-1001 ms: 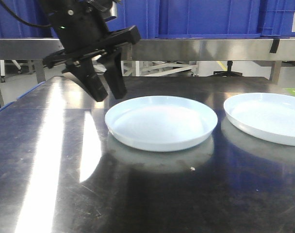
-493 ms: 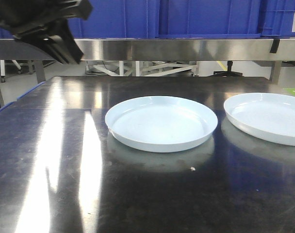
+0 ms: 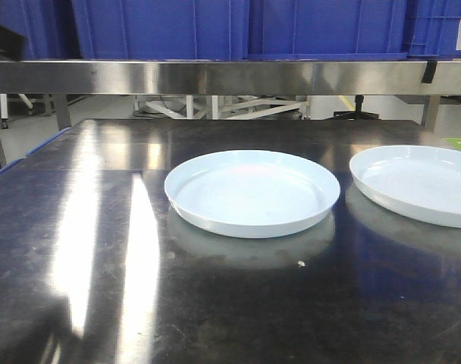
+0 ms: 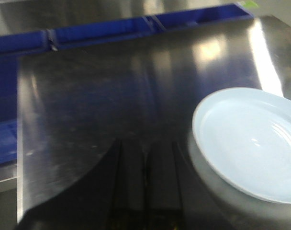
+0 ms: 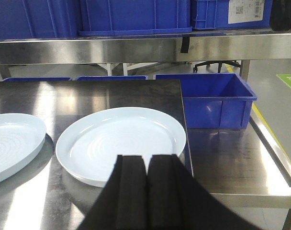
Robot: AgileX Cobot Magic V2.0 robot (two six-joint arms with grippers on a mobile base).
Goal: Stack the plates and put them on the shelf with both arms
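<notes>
Though the right gripper [image 5: 146,191] is pinched closed, the right plate [image 5: 121,143] lies dead ahead of it. The left gripper [image 4: 145,187], likewise closed, has the other plate [image 4: 251,143] ahead-right.

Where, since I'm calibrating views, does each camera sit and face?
Front: low at the dark steel tabletop edge, facing the stainless-steel shelf; left gripper tip at top left.
Left wrist: above, angled down; shut left gripper, round pale bluish-white centre plate.
Right wrist: facing the shelf; shut right gripper, matching right plate.
All share the centre plate.
</notes>
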